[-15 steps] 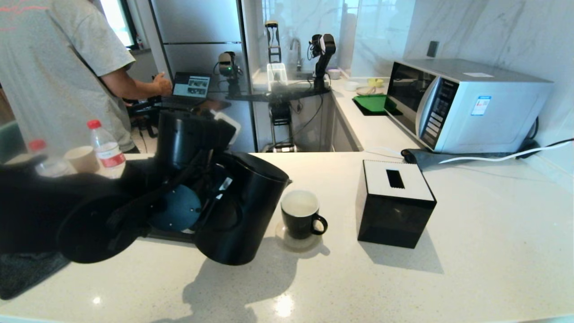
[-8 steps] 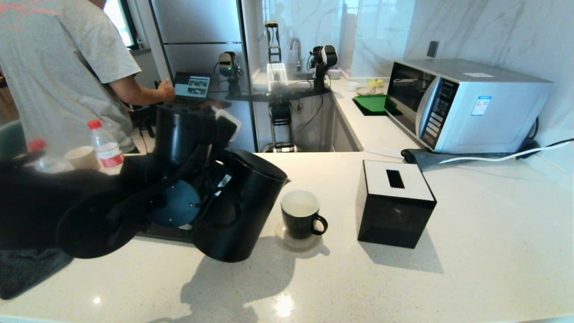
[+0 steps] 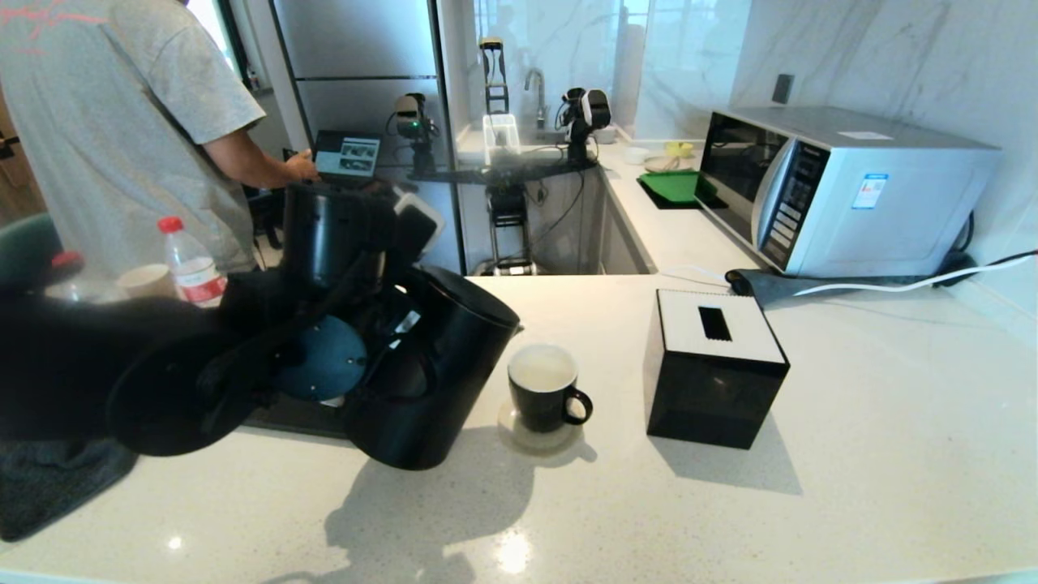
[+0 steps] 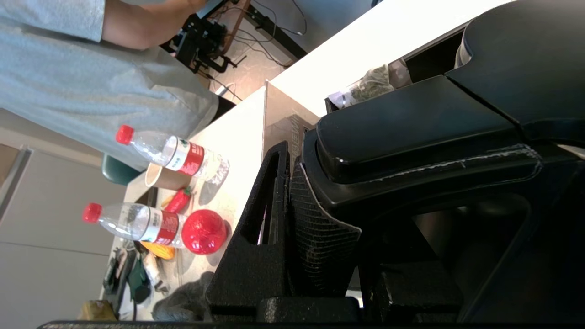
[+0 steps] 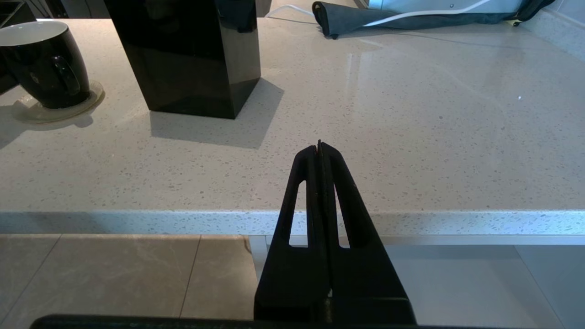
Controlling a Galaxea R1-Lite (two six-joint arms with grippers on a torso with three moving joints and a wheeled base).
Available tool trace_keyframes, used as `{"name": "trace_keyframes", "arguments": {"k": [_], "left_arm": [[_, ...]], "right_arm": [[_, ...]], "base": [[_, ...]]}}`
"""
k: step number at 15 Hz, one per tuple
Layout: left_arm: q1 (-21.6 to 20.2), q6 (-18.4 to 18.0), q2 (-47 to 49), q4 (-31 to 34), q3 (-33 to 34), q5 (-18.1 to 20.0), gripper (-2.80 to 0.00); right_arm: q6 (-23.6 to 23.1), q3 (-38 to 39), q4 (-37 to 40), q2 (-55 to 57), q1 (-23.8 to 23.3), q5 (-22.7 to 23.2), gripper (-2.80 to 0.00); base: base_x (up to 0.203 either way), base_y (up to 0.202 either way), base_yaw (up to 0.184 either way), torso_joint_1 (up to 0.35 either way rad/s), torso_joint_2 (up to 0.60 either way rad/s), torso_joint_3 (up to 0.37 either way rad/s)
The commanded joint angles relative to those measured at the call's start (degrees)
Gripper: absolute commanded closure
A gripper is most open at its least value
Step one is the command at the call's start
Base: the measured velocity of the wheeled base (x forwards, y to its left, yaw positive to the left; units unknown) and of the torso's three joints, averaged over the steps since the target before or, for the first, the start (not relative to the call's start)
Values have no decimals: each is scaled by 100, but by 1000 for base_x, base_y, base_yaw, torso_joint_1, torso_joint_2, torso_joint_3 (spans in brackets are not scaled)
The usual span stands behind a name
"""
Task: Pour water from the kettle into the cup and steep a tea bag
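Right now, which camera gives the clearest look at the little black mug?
The head view: the cup shows whole, white inside, on its coaster beside the tilted kettle. The right wrist view catches it at the picture's corner, partly cut off. The left wrist view does not show it.

Matt black kettle point(image 3: 430, 381), glossy black cup point(image 3: 542, 397), polished speckled stone-like counter point(image 3: 851, 454), perhaps quartz.
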State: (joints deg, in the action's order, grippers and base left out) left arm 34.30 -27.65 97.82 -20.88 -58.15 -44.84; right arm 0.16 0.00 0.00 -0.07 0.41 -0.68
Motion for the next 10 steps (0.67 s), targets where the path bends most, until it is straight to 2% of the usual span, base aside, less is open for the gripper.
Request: {"name": "trace_keyframes", "arguments": {"k": [1, 10], "left_arm": [[6, -83, 44, -12, -31, -25, 0], [64, -241, 71, -12, -100, -8, 0]], "right_arm": [[2, 0, 0, 7, 2, -2, 0], [2, 0, 0, 7, 2, -2, 0]], "base": [[0, 0, 0, 0, 0, 0], [0, 0, 0, 0, 0, 0]]}}
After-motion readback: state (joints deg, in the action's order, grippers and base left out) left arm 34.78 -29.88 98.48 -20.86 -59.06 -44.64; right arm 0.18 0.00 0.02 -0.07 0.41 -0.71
